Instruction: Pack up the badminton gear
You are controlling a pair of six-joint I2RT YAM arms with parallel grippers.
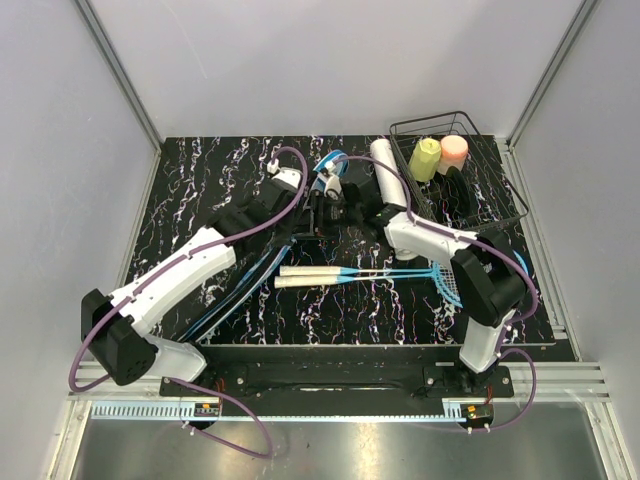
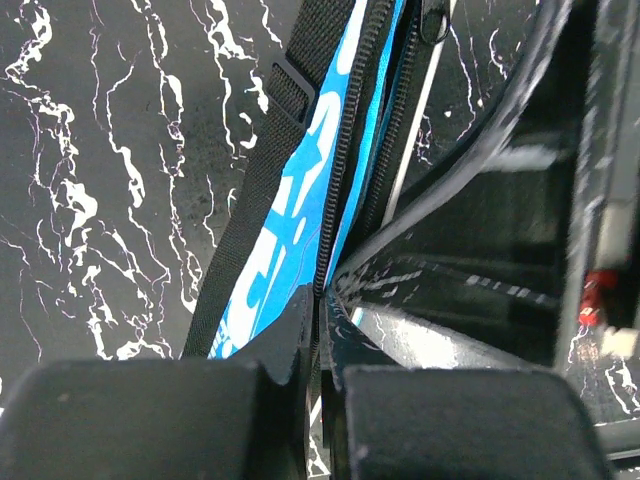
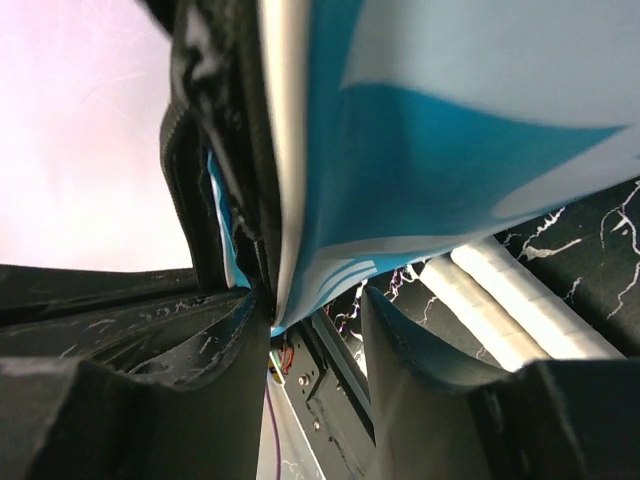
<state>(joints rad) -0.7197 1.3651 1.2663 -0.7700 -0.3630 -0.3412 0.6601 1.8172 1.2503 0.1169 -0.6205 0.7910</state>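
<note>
My left fingers (image 2: 285,335) pinch the blue cover (image 2: 300,200) at its zipper edge. My right fingers (image 3: 410,350) stand apart astride its hem. The rackets (image 1: 350,275) lie nearer on the worktop (image 1: 200,190).

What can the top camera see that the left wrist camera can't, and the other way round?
Only the top view: the wire basket with the yellow bottle and pink bottle, the white tube, the two rackets lying side by side, the left arm and right arm. Only the left wrist view: the zipper teeth and black strap up close, with the left gripper pinched shut on that edge. Both: the blue cover and the black marbled table.
</note>
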